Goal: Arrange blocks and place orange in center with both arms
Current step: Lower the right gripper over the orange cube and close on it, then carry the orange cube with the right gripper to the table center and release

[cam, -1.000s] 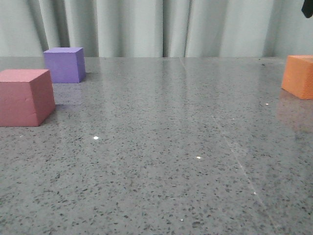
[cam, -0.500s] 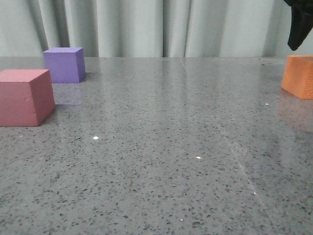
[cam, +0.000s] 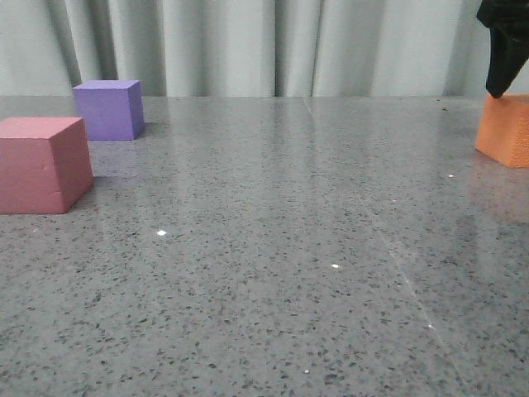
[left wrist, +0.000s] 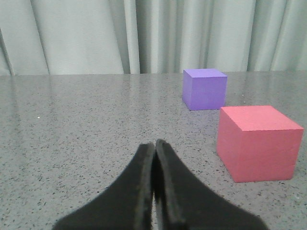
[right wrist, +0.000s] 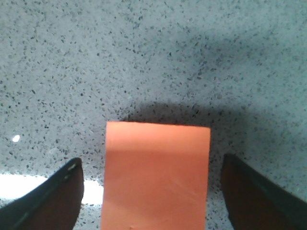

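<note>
The orange block (cam: 506,129) sits at the tabletop's (cam: 281,248) far right edge, and the right gripper (right wrist: 152,191) hangs straight above it, fingers (right wrist: 50,201) spread wide on either side without touching. Near the far left edge stand the pink block (cam: 43,164) and purple block (cam: 107,108), apart. The left gripper (left wrist: 154,158) points level toward them, fingers pressed together, empty.

Left gripper (left wrist: 154,148), two matte black fingers tapering to narrow rounded tips, right gripper (right wrist: 152,191), two dark, wedge-shaped fingers (right wrist: 53,201), smooth surfaces
</note>
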Controlling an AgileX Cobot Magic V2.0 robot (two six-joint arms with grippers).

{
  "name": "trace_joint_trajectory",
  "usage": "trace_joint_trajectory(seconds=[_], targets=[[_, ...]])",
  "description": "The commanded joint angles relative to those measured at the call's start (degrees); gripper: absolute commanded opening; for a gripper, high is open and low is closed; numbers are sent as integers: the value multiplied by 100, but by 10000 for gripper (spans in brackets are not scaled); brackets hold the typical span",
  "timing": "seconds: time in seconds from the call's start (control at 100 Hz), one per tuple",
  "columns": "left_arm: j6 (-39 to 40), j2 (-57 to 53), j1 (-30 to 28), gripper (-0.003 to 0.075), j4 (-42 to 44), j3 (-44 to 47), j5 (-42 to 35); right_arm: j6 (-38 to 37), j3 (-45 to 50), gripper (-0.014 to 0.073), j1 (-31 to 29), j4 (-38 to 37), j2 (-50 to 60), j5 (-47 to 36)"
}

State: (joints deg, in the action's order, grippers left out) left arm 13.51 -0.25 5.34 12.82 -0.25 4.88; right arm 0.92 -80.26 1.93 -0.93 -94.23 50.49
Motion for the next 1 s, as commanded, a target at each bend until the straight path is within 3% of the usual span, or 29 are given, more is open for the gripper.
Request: trace_joint_trajectory(seconds=[0.0,0.44,0.51,0.66,0.76,0.86,0.99], targets=[[8,-186,-8,-19,-3,311,-417,54,-202,583,-38,-70,166,-244],[8,-186,-8,-19,-3,311,-417,54,-196,567,-38,-75,-238,-292],[8,-186,-8,-19,-3,311,-417,54,-196,501,-38,-75,-280,-292],[8,-186,-8,-19,-3,311,-417,54,-196,258,-38,-75,-350,-286],[8,-186,-8,-19,-3,311,-417,54,-196,143,-38,-75,-350,-282],[8,-186,-8,-19,-3,311,-417,54,-196,84,-38,-75,-350,-220],[8,-186,-8,-19,-3,311,-417,54,-326,76,-31,93,-333,77]])
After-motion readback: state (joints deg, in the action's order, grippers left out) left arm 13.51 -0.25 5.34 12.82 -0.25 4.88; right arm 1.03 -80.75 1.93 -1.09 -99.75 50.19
